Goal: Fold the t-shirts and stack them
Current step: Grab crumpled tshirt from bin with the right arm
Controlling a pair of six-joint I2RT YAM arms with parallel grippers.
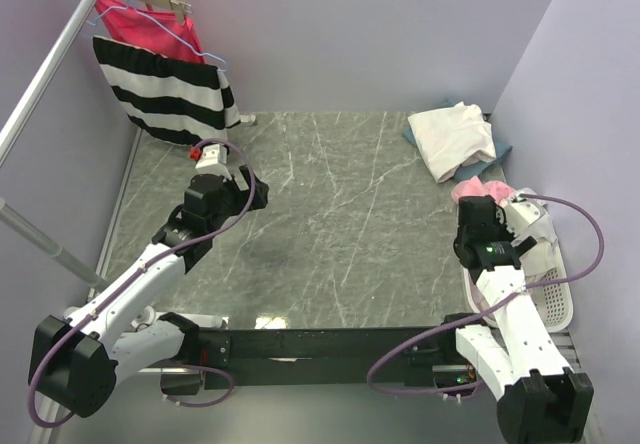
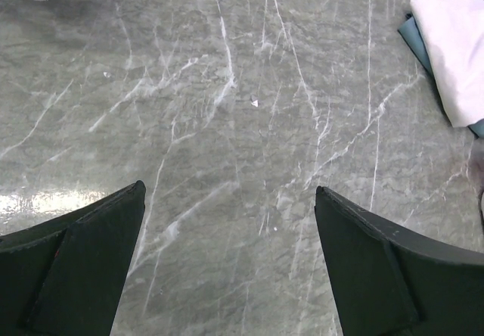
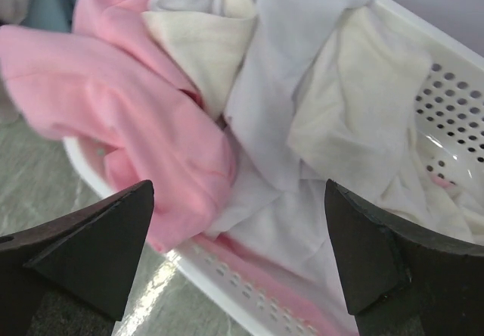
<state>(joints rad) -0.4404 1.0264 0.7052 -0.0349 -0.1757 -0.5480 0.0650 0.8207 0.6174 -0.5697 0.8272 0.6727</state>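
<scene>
Right gripper [image 3: 238, 188] is spread wide and gripping nothing, poised just above the white basket [image 3: 446, 86] at the right edge of the marble table [image 1: 330, 214]. In the basket, a pink t-shirt [image 3: 151, 124] spills over the far left rim, with crumpled cream t-shirts [image 3: 355, 101] heaped beside it. Left gripper [image 2: 231, 200] is wide apart too, empty, hovering over bare tabletop. In the far right corner, a folded cream t-shirt [image 1: 452, 136] lies on top of a blue t-shirt [image 1: 503, 147]. Back left, a striped garment [image 1: 165, 89] and a magenta garment [image 1: 140, 24] hang from a rail [image 1: 60, 62].
</scene>
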